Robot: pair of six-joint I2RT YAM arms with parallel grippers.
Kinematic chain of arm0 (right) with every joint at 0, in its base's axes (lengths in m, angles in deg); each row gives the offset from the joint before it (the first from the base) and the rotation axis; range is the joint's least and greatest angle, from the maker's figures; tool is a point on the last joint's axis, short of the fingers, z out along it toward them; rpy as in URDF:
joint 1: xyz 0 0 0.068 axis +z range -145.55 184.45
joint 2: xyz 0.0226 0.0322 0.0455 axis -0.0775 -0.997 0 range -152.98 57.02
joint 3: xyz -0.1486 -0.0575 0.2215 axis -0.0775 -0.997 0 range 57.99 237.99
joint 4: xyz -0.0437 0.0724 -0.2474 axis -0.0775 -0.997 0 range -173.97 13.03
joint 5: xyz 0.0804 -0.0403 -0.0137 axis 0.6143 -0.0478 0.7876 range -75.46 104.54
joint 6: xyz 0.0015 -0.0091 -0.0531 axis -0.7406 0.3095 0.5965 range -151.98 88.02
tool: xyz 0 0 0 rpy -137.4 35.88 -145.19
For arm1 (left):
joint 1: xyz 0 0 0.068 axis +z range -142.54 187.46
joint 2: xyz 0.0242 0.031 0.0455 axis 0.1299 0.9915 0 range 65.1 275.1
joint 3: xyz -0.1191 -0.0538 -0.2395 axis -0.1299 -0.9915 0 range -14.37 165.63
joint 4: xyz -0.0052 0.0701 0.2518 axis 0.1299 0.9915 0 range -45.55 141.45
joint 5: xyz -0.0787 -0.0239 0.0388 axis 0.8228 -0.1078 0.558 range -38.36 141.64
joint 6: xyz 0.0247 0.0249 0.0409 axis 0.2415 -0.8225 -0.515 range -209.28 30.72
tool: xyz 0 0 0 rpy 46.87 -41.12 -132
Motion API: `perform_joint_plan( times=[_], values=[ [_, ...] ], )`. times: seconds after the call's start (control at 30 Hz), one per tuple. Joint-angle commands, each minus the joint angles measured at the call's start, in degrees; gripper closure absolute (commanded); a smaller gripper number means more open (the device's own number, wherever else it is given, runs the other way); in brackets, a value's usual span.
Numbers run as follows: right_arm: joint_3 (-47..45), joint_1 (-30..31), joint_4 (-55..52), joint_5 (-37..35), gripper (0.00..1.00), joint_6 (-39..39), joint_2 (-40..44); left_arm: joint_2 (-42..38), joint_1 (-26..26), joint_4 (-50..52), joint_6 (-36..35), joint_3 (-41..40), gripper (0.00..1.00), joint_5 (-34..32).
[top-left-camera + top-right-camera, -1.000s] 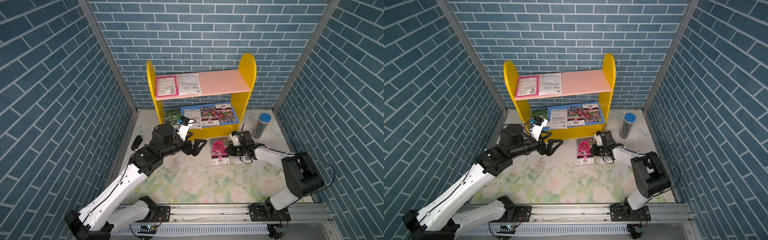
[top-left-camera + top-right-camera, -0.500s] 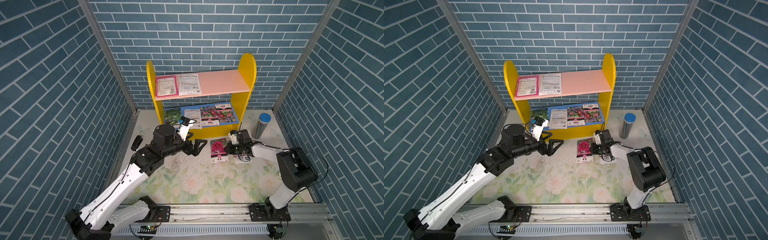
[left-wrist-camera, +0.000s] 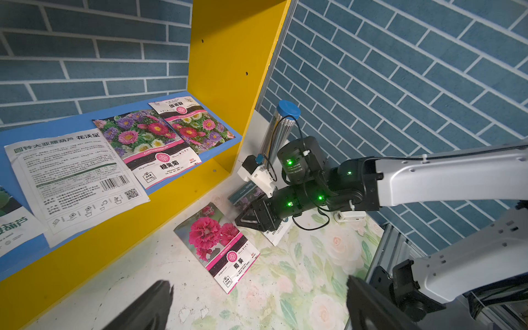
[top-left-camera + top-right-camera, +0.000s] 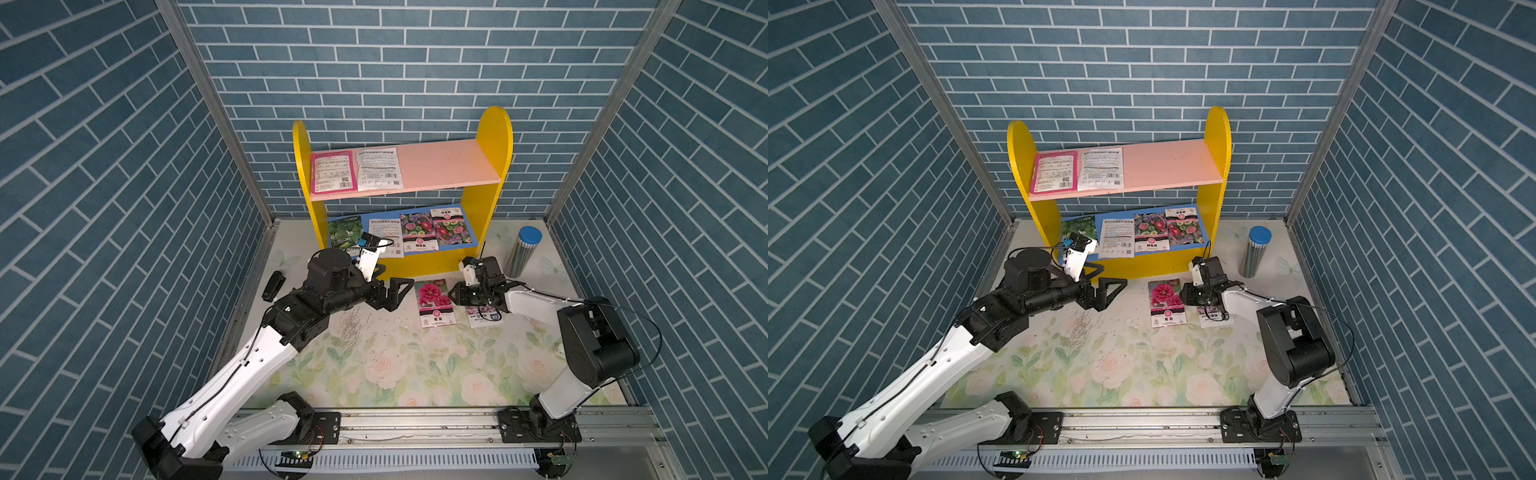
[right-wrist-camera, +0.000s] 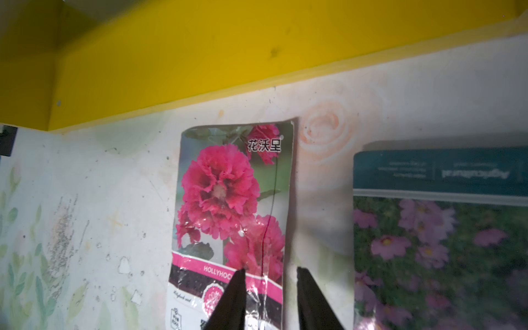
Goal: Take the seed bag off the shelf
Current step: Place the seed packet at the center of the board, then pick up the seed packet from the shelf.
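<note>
1. Presently, the shelf [image 4: 449, 166] is standing at the tabletop's [image 4: 374, 374] back edge, six packets [image 4: 376, 168] lying on its boards.
2. Left gripper [image 4: 401, 294] is hovering before the shelf's yellow base, jaws spread wide, gripping nothing.
3. Right gripper [image 5: 270, 271] is hanging low over the hollyhock seed bag's [image 4: 434, 301] edge, jaws parted, clamping nothing.
4. The hollyhock seed bag is lying flat on the tabletop, off the shelf, just before its base, between both grippers.

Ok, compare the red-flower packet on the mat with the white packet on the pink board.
The red-flower packet lies on the mat; the white packet lies on the pink board. The red-flower packet shows a flower photo; the white packet shows text and barcode. Both lie flat.
</note>
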Motion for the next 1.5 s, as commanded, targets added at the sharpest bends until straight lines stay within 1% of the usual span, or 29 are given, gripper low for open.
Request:
perform_joint_plan(
  times=[0.0, 0.07, 0.13, 0.23, 0.27, 0.37, 0.43, 0.47, 0.63, 0.83, 1.17, 1.3, 1.47],
  values=[
    [-1.92, -0.17, 0.27, 1.71, 0.59, 2.84, 6.38, 0.71, 0.0, 0.07, 0.42, 2.04, 0.0, -1.29],
    [-3.4, -0.04, 0.56, 2.6, 0.53, 3.33, 10.25, 1.56, 0.03, -1.16, 0.9, 2.26, 0.0, -1.94],
    [-5.08, 0.22, 0.88, 3.01, 0.42, 3.45, 14.05, 3.15, 0.02, -1.67, 1.33, 3.53, 0.0, -2.74],
    [-7.03, 0.67, 0.65, 3.14, 0.32, 3.89, 20.14, 6.16, 0.05, -1.58, 2.12, 6.64, 0.0, -3.24],
    [-7.66, 0.75, 0.22, 3.28, 0.26, 4.21, 22.31, 7.04, 0.05, -1.66, 2.38, 7.68, 0.0, -3.1],
    [-9.24, 0.93, -0.56, 3.39, 0.14, 4.62, 28.34, 9.12, 0.04, -1.86, 3.09, 10.7, 0.0, -3.74],
    [-9.35, 1.02, -1.79, 3.31, 0.02, 5.22, 31.55, 10.28, 0.03, -1.65, 2.94, 12.78, 0.0, -4.37],
    [-9.01, 1.02, -2.85, 3.39, 0.0, 5.7, 33.04, 11.06, 0.0, -1.44, 2.93, 13.92, 0.0, -4.9],
    [-7.36, 1.01, -5.43, 3.53, 0.0, 7.47, 40.11, 15.4, -0.01, 0.56, 2.45, 21.21, 0.0, -8.18],
    [-4.16, 1.02, -7.44, 3.58, 0.0, 8.8, 44.63, 19.83, 0.0, 1.39, 1.38, 29.5, 0.0, -13.53],
    [0.82, 1.02, -10.4, 1.56, 0.0, 10.13, 47.68, 27.84, 0.08, 0.29, -2.85, 44.26, 0.0, -21.73],
    [2.4, 1.03, -10.38, 1.2, 0.0, 10.13, 47.51, 33.22, 0.28, 2.55, -5.17, 52.46, 0.0, -27.06],
    [4.36, 1.02, -10.01, 1.02, 0.0, 10.13, 46.76, 39.11, 1.4, 4.02, -5.93, 60.21, 0.0, -29.91]
  ],
)
